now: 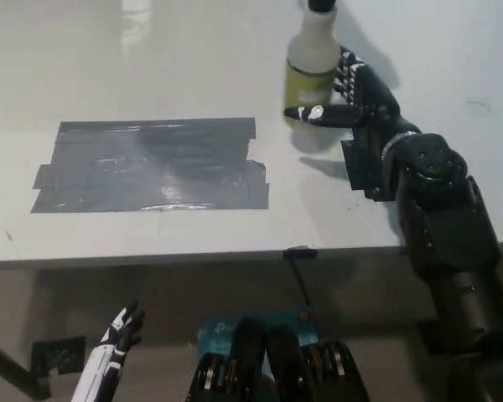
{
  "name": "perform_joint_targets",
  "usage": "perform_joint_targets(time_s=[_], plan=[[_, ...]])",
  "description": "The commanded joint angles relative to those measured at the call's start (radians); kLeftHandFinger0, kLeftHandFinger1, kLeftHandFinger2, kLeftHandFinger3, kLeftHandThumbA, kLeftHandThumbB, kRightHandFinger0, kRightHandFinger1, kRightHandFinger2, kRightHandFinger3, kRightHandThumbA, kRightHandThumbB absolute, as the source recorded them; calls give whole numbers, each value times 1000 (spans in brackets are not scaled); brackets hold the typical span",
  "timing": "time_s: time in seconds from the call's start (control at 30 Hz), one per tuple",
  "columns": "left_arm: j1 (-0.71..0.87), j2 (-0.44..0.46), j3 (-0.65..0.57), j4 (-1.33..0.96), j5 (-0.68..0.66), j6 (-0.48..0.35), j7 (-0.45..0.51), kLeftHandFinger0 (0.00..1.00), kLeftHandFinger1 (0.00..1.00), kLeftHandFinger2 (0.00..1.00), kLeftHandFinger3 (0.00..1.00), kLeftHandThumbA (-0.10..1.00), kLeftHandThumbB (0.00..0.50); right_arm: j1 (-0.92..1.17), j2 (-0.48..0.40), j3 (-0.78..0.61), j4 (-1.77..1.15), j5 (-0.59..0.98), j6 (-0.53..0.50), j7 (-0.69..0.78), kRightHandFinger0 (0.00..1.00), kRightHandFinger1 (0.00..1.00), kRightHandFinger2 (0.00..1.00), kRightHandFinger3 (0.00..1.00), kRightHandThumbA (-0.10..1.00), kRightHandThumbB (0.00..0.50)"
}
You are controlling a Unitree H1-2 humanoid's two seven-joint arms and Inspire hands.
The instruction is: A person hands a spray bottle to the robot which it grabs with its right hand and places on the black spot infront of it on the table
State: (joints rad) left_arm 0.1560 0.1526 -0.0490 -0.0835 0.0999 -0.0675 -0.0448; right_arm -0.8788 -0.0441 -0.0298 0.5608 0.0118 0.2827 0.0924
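Spray bottle upright on table, yellow-green label around it. Right hand just beside it, fingers spread, grip not closed. Black spot under the arm. Left hand low, fingers apart, empty

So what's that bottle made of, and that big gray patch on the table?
The spray bottle looks like whitish plastic, with a yellow-green label around its wall. The gray patch looks like strips of shiny tape stuck flat: its edges are uneven and stepped, and light glares off it. The table looks smooth, pale and glossy; what it is made of I can't tell.
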Motion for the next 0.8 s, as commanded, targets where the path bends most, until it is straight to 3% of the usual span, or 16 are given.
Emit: perform_joint_targets(time_s=[0.0,0.37,0.43,0.53,0.67,0.7,0.73,0.77], plan=[[1,4,1,-31,12,-47,1,1000,1000,1000,1000,1000,82,-61,12,-13,-7,19,-66,-19,1000,1000,1000,1000,1000,371],[-10,6,4,-37,1,-30,-7,1000,1000,1000,1000,1000,56,-112,9,-33,69,41,-95,-14,1000,1000,1000,1000,997,383],[-16,8,5,-39,2,-26,-7,1000,1000,1000,1000,1000,43,-140,17,-41,100,53,-97,-15,1000,1000,1000,1000,961,412],[-22,11,6,-41,-4,-25,-11,1000,1000,1000,1000,1000,22,-179,23,-28,165,23,-160,-45,1000,1000,1000,1000,866,409],[-22,11,6,-41,-4,-25,-11,1000,1000,1000,1000,1000,22,-184,22,-28,178,24,-172,-46,1000,1000,1000,1000,866,409],[-20,11,4,-40,2,-29,-10,1000,1000,1000,1000,1000,23,-196,27,-31,198,19,-171,-69,986,1000,1000,1000,781,421],[-19,11,3,-39,4,-31,-9,1000,1000,1000,1000,1000,23,-201,29,-33,207,17,-170,-79,986,1000,1000,1000,781,421],[-23,7,5,-43,-3,-19,-10,1000,1000,1000,1000,1000,49,-244,46,-8,292,-49,-243,-197,239,209,293,495,148,206]])
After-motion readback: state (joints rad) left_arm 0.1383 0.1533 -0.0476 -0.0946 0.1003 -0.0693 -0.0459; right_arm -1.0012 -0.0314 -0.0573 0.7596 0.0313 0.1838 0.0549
